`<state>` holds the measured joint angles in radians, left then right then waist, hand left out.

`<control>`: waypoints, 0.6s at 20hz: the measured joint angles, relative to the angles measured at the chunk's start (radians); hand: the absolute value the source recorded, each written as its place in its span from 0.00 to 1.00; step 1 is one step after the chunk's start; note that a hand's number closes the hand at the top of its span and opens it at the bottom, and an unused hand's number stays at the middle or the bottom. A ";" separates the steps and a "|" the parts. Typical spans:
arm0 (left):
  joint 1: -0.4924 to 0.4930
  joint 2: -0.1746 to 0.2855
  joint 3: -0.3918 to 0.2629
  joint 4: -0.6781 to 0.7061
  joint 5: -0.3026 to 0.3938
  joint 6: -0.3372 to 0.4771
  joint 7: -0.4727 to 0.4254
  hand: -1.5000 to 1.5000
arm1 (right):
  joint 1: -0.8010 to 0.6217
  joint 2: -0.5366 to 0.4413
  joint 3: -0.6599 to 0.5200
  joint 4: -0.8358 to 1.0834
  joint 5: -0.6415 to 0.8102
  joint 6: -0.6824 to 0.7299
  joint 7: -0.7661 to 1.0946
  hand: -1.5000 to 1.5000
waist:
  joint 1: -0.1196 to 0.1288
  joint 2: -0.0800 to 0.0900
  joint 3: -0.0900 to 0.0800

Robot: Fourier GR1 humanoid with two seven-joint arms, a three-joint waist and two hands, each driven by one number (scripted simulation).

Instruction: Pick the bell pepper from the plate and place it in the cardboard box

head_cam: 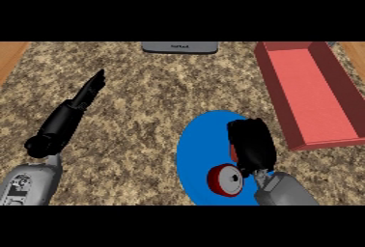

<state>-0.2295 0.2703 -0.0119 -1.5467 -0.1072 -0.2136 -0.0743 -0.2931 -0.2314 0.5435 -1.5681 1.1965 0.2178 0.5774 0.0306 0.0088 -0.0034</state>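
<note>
The desk [143, 120] has a speckled brown stone top, with strips of wood [10, 57] showing at its far left and far right corners. At its far edge, near the middle, lies a flat grey object [179, 47] with rounded corners, partly cut off by the view's edge.

A round blue plate [194, 149] sits at the near right of the desk. On its near part lies a can [226, 180], red with a paler round face turned upward. It touches the wrist end of the right hand [251, 144], and a sliver of red shows at that hand's left side. The black hand lies across the plate above the can and hides what is beneath it, so I cannot tell whether it is grasping anything.

The cardboard box [329, 143], red, long and open at the top, stands just right of the plate.

The left hand [87, 94] is over the bare desk at the left, well apart from the plate, its fingers straight and released, pointing away toward the far edge.
</note>
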 measured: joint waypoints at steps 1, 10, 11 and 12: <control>-0.009 -0.004 -0.005 0.000 -0.001 -0.002 0.000 0.50 | -0.040 0.034 -0.046 0.040 -0.024 0.000 0.017 1.00 | 0.011 0.007 0.001; -0.042 -0.024 -0.043 -0.001 -0.008 -0.017 -0.002 0.50 | -0.467 0.118 -0.347 0.433 -0.082 -0.093 0.071 1.00 | 0.078 0.029 0.004; -0.046 -0.027 -0.045 0.005 -0.010 -0.016 -0.004 0.50 | -0.518 0.112 -0.360 0.478 -0.072 -0.105 0.068 1.00 | 0.079 0.029 0.004; -0.049 -0.027 -0.041 0.014 -0.010 -0.014 -0.004 0.50 | -0.571 0.105 -0.371 0.520 -0.064 -0.108 0.063 1.00 | 0.075 0.027 0.004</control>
<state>-0.2783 0.2429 -0.0527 -1.5332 -0.1174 -0.2281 -0.0788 -0.8644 -0.1265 0.1726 -1.0479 1.1320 0.1100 0.6406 0.1055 0.0361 0.0002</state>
